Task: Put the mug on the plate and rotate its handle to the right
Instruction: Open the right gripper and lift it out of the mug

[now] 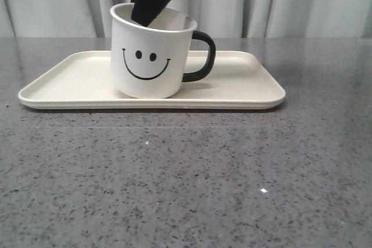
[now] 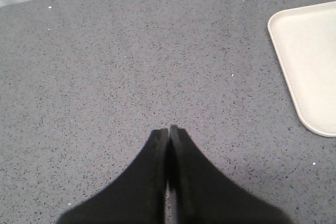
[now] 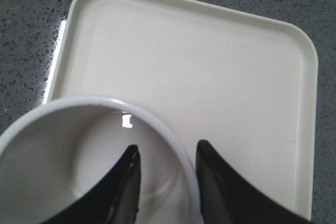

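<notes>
Looking forward over the speckled grey stone desk (image 1: 186,178), I see the white cylindrical mug with the black smiley face (image 1: 150,62) tilted, its rim sloping down to the right, on the large flat cream-coloured rectangular plate (image 1: 244,88), left of the plate's middle. Its face is turned toward the camera, and its glossy black C-shaped handle (image 1: 203,56) sticks out to the right.

My right claw (image 3: 167,174) reaches down from above at the mug's rim. From the right wrist camera I see one finger (image 3: 123,192) inside the mug and the other outside, with the white wall (image 3: 181,156) between them; whether they are pressing on that wall I cannot tell.

My left claw (image 2: 168,132) hangs over bare desk, its two black fingers pressed together with nothing between them. A rounded corner of the plate (image 2: 310,72) shows at the edge of that view, well apart from the claw. Pale grey curtains (image 1: 302,4) hang behind the desk.
</notes>
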Available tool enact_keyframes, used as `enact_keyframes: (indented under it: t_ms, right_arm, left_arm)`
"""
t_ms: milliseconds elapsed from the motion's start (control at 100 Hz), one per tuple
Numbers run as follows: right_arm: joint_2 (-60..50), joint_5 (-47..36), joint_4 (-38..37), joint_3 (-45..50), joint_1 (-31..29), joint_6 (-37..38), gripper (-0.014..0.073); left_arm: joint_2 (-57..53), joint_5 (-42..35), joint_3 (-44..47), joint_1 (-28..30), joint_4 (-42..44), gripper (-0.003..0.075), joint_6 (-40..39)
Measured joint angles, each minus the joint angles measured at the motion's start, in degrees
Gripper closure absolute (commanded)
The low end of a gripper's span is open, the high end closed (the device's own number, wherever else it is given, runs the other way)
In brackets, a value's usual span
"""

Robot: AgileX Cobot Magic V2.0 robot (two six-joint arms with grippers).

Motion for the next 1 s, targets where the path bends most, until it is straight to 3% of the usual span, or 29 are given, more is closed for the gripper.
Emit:
enact_keyframes:
  t_ms: [620,1000]
  right_arm:
    - [0.0,0.1,0.0,-9.2,0.0,3.4,0.0301]
    - [0.0,0.6,-1.9,-20.5,-2.5,15.8,0.0301]
  left_arm:
    - [0.0,0.0,0.0,0.0,0.0,0.0740,0.0]
    - [0.0,0.0,0.0,0.0,0.0,0.0740,0.0]
